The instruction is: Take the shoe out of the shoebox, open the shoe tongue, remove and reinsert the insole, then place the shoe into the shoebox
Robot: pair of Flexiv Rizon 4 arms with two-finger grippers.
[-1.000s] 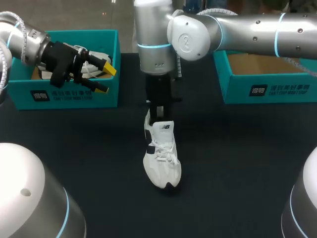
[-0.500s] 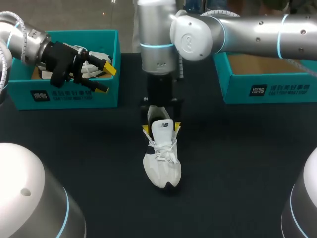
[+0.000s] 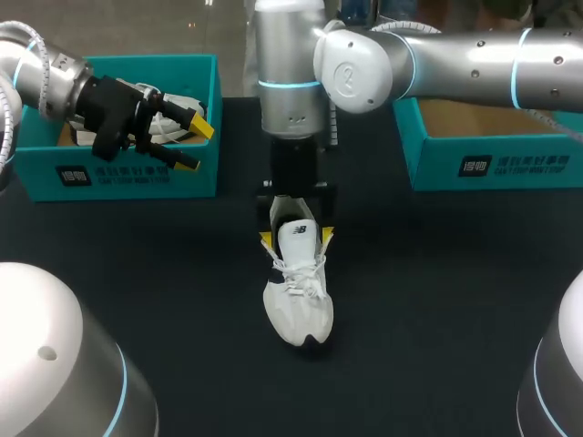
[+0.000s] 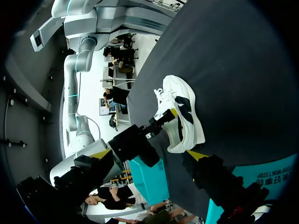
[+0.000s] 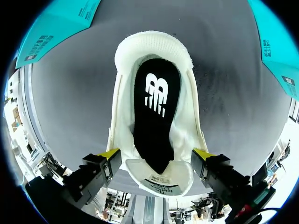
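A white sneaker (image 3: 298,289) stands upright on the black table, toe toward me. Its black insole (image 5: 156,105) lies inside it and its tongue (image 5: 161,179) is tipped forward. My right gripper (image 3: 296,238) hangs straight down over the shoe's opening, open, one yellow fingertip (image 5: 110,153) inside each side of the upper, holding nothing. My left gripper (image 3: 193,146) is open and empty, just above the front wall of the left teal shoebox (image 3: 118,177). From the left wrist view the sneaker (image 4: 187,116) lies ahead of my left gripper (image 4: 148,155).
Another white shoe (image 3: 178,111) lies in the left shoebox. A second teal shoebox (image 3: 492,166) stands at the back right, under my right arm. Black tabletop surrounds the sneaker in front and on both sides.
My right gripper's fingers were together in the shoe's opening; they have spread apart, pushing the sides of the opening outward. The left arm has kept still.
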